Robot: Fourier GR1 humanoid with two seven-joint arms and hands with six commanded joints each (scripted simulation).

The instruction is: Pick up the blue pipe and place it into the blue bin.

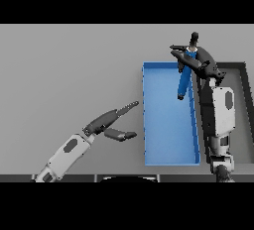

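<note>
Blue pipe (184,79) hung in the grasp of the right robot hand (194,58), whose dark fingers were curled round its far end while the near end pointed toward the robot. The pipe was held closer to level than upright, and appeared lifted clear of any surface, though whether its near tip touched the bin floor could not be told from this single view. Below that robot hand lay the blue bin (168,160), a long open tray on the grey bench (69,75); the pipe sat over the bin's far right corner, close to its right wall. To the right of the bin, a dark-rimmed tray (244,100) showed partly behind the right arm.

Further out, on the other side of the bin, the left robot hand (113,125) hovered over the bench just beside the bin's left wall, with its fingers stretched out and its thumb apart, holding nothing.

As a judgement, the pick seemed done and the placing step was in hand: the pipe was already above the bin. The next move likely called for lowering the pipe, perhaps shifting it a little toward the bin's middle so it cleared the right wall, then letting the fingers loosen so it came to rest inside.
</note>
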